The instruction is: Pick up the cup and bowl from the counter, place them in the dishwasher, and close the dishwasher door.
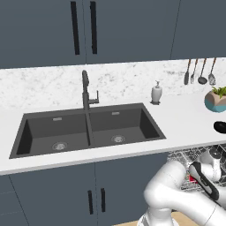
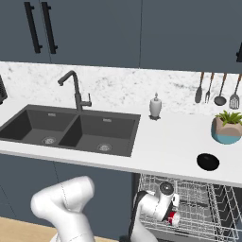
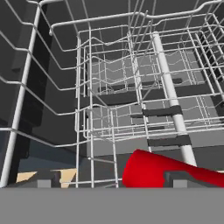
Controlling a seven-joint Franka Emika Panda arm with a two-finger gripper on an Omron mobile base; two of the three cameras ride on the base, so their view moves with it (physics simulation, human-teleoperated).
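Cup [image 3: 153, 170] lies in dishwasher [image 2: 189, 203] rack, beside the jaws; whether they are parted cannot be told; bowl [image 2: 208, 161] sits on counter [image 2: 160, 142]; likely light, rigid, smooth-sided; grip its rim.

The red cup [image 3: 157, 170] lies on its side inside the dishwasher [image 2: 189, 208], among the silvery wire racks [image 3: 131, 100], near the front of the pulled-out rack. The small black rounded bowl [image 2: 208, 161] sits upright on the white marbled counter [image 2: 165, 146], near its front edge and just above the open dishwasher, well apart from the cup.
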